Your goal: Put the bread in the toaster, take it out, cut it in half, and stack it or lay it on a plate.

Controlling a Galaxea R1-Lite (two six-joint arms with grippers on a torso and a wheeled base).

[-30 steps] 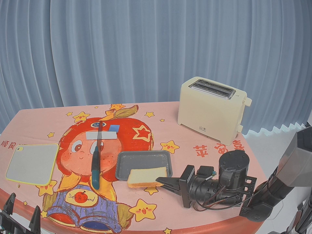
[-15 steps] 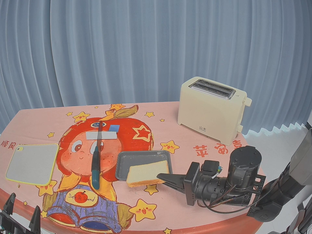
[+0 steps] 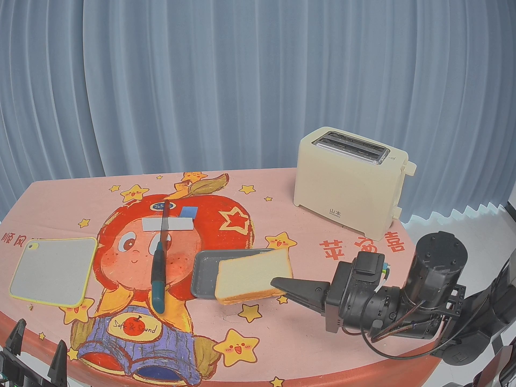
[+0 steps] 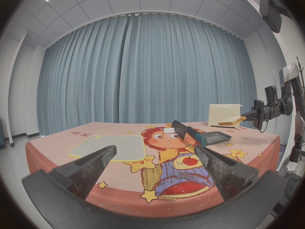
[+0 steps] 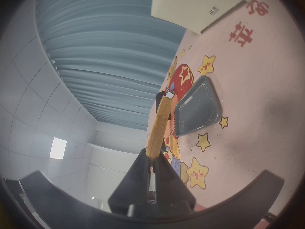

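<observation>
My right gripper point(image 3: 279, 284) is shut on one edge of the bread slice point(image 3: 252, 275), holding it lifted above the front right corner of the grey tray point(image 3: 207, 275). The right wrist view has the slice point(image 5: 159, 127) edge-on between the fingers, with the tray point(image 5: 197, 107) on the cloth beyond it. A cream toaster point(image 3: 349, 180) stands at the back right with its two slots open upward. The knife point(image 3: 158, 267) with a teal handle lies left of the tray. My left gripper point(image 4: 155, 163) is open, low at the table's front left corner, holding nothing.
A grey cutting board point(image 3: 54, 270) with a yellow rim lies at the left of the table. The pink cartoon tablecloth point(image 3: 301, 339) covers the rounded table; its front edge runs close under my right arm. A blue curtain hangs behind.
My right gripper has lifted the bread off the tray's corner and pulled it up and to the right, tilting the slice. The left arm has not moved.
</observation>
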